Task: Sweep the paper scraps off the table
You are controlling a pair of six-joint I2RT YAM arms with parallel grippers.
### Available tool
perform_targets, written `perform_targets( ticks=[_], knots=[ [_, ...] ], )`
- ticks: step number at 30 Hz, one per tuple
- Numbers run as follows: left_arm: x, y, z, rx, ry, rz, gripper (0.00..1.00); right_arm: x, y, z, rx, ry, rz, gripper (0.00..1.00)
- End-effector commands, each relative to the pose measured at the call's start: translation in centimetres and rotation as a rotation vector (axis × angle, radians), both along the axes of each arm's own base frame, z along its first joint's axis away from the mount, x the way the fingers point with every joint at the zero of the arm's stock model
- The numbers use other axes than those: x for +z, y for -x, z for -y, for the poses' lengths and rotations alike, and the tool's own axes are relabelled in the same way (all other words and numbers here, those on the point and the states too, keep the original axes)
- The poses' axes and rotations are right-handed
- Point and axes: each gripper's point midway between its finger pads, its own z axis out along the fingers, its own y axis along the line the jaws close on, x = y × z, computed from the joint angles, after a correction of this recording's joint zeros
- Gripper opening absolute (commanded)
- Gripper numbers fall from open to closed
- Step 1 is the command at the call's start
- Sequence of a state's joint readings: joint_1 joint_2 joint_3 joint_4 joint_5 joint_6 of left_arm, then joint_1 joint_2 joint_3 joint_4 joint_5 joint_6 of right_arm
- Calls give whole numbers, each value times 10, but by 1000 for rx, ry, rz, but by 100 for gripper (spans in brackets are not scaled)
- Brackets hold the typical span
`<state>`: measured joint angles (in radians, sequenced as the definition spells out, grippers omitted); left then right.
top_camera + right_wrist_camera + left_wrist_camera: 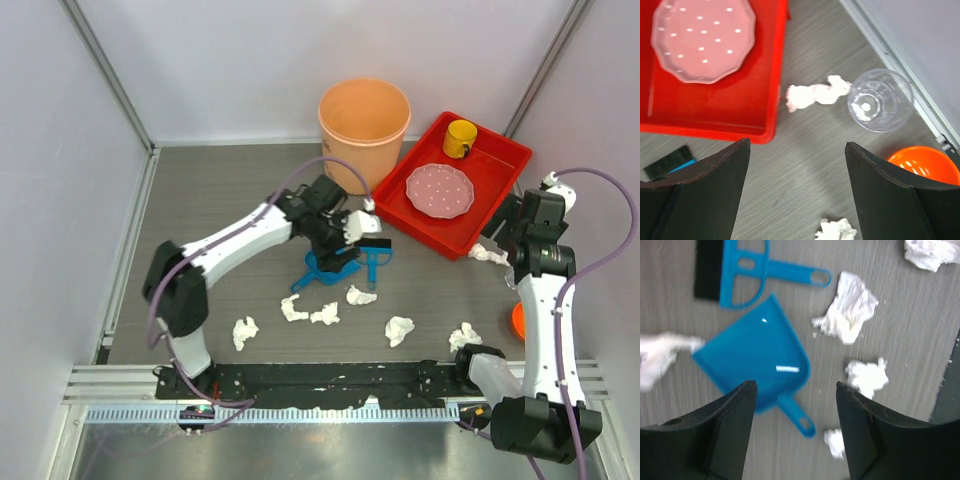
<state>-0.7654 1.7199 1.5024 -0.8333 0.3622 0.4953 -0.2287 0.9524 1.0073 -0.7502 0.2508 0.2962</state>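
Currently left hand gapes empty over dustpan, right hand likewise over cup beside paper scrap.

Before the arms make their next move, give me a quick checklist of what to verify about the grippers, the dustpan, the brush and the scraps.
1. Open, empty left gripper: ok, jaws apart above the dustpan.
2. Open, empty right gripper: ok.
3. Flat dustpan on the table: ok.
4. Free brush: ok, beside the dustpan, no gripper on it.
5. All paper scraps off the table: not ok, several lie loose.
6. Gap between one scrap and the clear cup: cannot tell, they look touching.
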Motion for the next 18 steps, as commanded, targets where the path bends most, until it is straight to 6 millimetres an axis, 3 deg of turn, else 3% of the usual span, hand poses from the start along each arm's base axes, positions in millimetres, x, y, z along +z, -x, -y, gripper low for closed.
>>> perform_targets(
  ticks=[1, 4, 5, 6, 9, 13, 18],
  knots=[
    [-16, 0, 66, -247, 66, 62, 64, 26, -18, -29, 167, -38, 154, 82],
    [-28, 0, 89, -413, 104, 70, 56, 20, -18, -40, 207, -60, 167, 82],
    [-53, -2, 89, -433, 66, 30, 55, 21, -18, -42, 220, -57, 174, 82],
    [-48, -10, 99, -448, 74, 56, 55, 22, -18, -46, 235, -53, 176, 82],
    [-69, -24, 110, -450, 41, 10, 55, 32, -19, -50, 259, -14, 190, 82],
    [-75, -23, 118, -500, 42, -36, 55, 41, -19, -58, 298, 35, 183, 82],
    [-75, -27, 114, -495, 30, -46, 51, 43, -15, -63, 320, 64, 186, 82]
  ],
)
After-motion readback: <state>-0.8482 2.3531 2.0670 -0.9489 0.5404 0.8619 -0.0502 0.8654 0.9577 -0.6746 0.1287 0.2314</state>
